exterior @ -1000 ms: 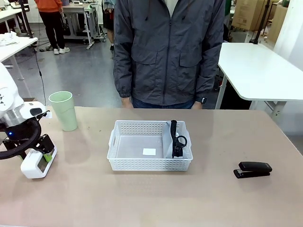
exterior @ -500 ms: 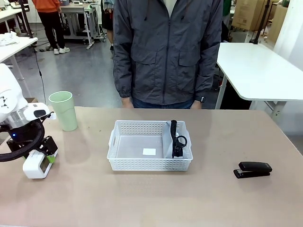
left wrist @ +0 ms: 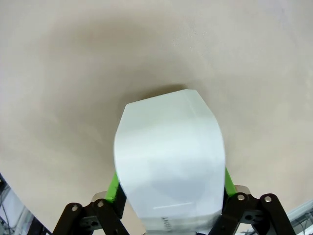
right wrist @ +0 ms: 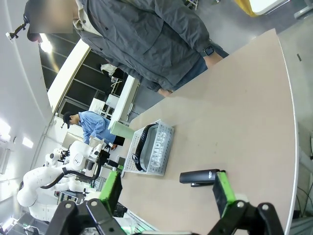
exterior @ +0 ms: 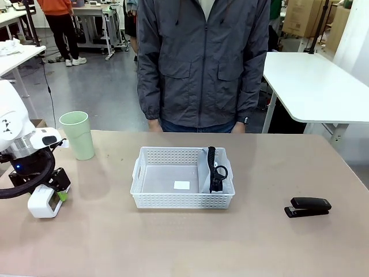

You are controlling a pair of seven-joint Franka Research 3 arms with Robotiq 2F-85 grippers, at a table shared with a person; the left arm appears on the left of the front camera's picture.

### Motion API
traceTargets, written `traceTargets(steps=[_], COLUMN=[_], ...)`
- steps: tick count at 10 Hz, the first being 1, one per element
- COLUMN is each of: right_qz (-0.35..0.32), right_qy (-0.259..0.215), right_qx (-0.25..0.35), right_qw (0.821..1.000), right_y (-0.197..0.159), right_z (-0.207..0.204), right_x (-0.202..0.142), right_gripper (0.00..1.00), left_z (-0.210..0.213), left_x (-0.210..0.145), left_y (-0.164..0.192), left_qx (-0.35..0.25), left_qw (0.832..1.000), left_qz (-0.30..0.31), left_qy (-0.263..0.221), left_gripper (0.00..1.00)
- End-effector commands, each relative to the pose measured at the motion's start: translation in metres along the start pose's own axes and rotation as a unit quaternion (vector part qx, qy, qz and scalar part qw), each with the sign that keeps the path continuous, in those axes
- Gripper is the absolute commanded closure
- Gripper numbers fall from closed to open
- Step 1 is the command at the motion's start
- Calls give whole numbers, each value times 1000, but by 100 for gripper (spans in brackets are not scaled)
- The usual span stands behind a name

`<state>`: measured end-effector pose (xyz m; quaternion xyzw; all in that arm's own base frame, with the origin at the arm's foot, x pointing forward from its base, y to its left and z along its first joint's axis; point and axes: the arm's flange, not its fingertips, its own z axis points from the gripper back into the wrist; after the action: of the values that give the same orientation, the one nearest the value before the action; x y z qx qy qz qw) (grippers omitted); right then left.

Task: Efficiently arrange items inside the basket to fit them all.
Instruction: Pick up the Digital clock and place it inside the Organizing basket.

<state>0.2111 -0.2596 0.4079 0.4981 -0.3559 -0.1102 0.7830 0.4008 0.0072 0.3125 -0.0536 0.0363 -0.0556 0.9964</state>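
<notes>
**Front view.** Shows the left claw (exterior: 56,193) closed on the white box (exterior: 41,203) at the desk's (exterior: 259,242) left edge; cannot tell whether the box is resting on the top or just clear of it. Places the pale green cup (exterior: 78,135) upright near the far left corner, apart from the box. Places the basket (exterior: 173,152) mid-desk, with the grey pouch (exterior: 212,172) stood on edge against its right short end. Leaves the black stapler (exterior: 308,206) well apart, toward the right edge.

**Left wrist view.** Confirms the grip: green pads (left wrist: 113,188) pressed on both flanks of the box, bare desk beneath.

**Right wrist view.** Shows the right claw (right wrist: 168,196) wide open and gripping nothing, with the stapler ahead of it and the basket beyond.

**Step in hand.** Judged as the box's pick-up, with one item of four packed. Calls next for a lift and a carry right to the basket. Calls then for laying the box flat beside the pouch, sparing room for stapler and cup.
</notes>
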Motion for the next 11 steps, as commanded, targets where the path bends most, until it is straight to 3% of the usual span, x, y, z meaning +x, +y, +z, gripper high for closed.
traceTargets(steps=[1, 2, 3, 4, 8, 11], right_qz=[13, 13, 13, 13, 13, 13], right_qy=[-8, -8, -8, -8, -8, -8], right_qx=[7, 7, 7, 7, 7, 7], right_qw=[1000, 1000, 1000, 1000, 1000, 1000], right_y=[1, 1, 1, 1, 1, 1], right_z=[0, 0, 0, 0, 0, 0], right_x=[2, 2, 2, 2, 2, 2], right_gripper=[0, 0, 0, 0, 0, 0], left_z=[1, 1, 0, -1, 22, 81], left_x=[2, 2, 2, 1, -26, -89], left_y=[-2, -3, -5, -8, -7, 42], left_qx=[10, 11, 16, 20, -12, -99], left_qw=[1000, 1000, 1000, 1000, 999, 983], left_qz=[8, 6, 3, -2, -30, -127], left_qy=[-4, -7, -7, -6, 7, -88], left_gripper=[67, 100, 69, 100, 100, 100])
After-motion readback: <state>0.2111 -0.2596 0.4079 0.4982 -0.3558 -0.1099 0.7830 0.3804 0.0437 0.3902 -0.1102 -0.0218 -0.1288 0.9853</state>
